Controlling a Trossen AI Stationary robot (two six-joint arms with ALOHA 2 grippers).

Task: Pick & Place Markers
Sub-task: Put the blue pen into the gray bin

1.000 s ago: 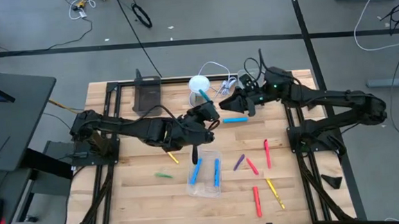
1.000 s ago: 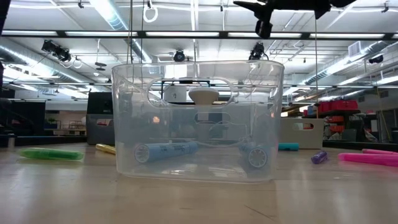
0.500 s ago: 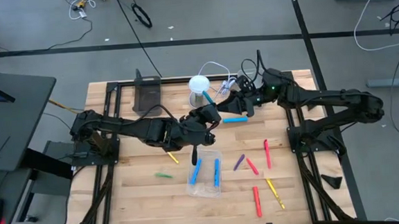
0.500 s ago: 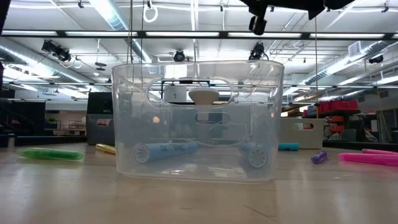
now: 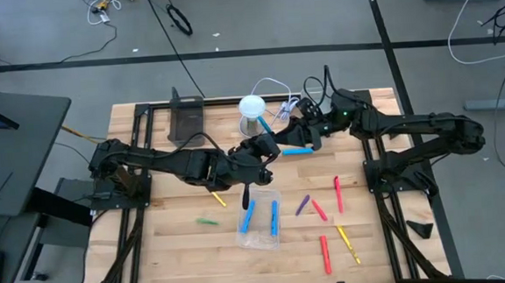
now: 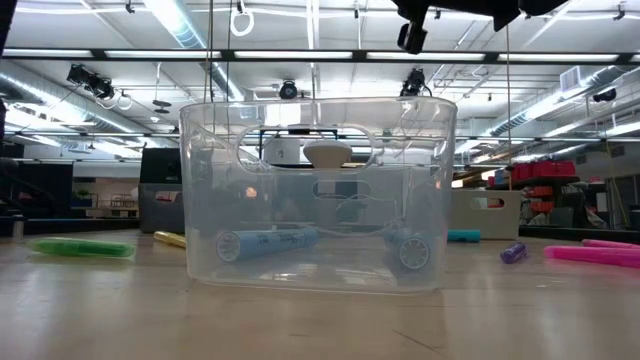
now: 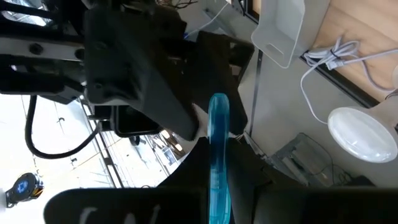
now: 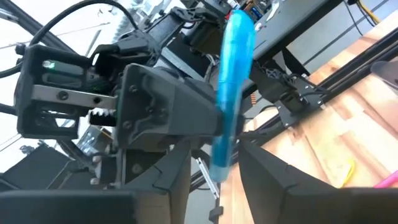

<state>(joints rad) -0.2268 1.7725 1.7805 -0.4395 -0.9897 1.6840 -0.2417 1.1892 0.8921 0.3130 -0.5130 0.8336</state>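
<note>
Overhead, the left gripper (image 5: 265, 143) and right gripper (image 5: 292, 134) meet tip to tip above the wooden table (image 5: 178, 212), a blue marker (image 5: 260, 122) between them. Another blue marker (image 5: 297, 152) lies just below the right gripper. Nearer the front sits a clear tray (image 5: 259, 218) holding two blue markers; red, purple, yellow and green markers lie scattered around it.

At table level, the clear tray (image 6: 318, 190) fills the middle, and part of one gripper hangs above it.

From the left wrist, the left fingers are pressed together on the blue marker (image 7: 218, 155).

From the right wrist, the blue marker (image 8: 229, 93) stands between the right fingers; whether they pinch it I cannot tell.
</note>
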